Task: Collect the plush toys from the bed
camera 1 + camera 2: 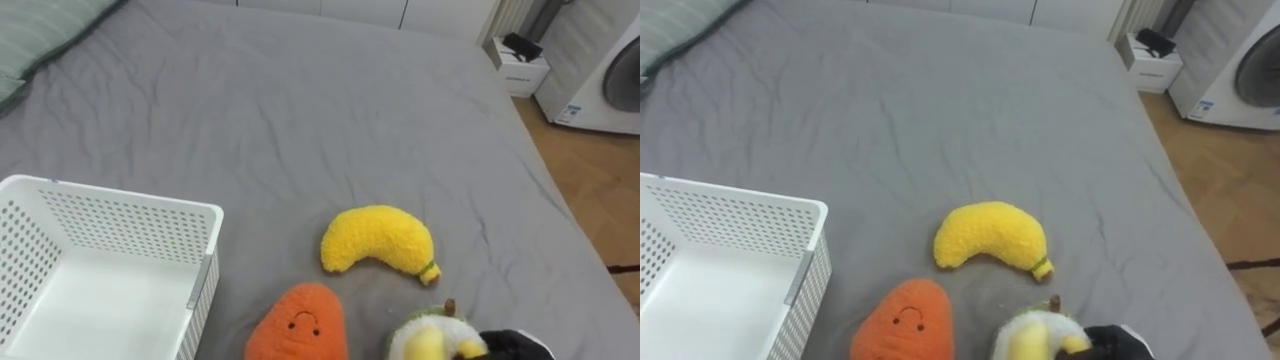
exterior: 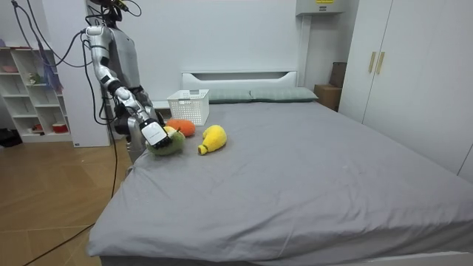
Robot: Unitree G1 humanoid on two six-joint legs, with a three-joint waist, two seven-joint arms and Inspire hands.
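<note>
One curved, fuzzy yellow banana plush [image 1: 378, 238]

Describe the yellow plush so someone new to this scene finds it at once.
On the grey bed, look just right of the white basket. The yellow plush lies there, beyond the orange toy and the green-and-white toy: it alone is curved like a banana, with a small green tip.
</note>
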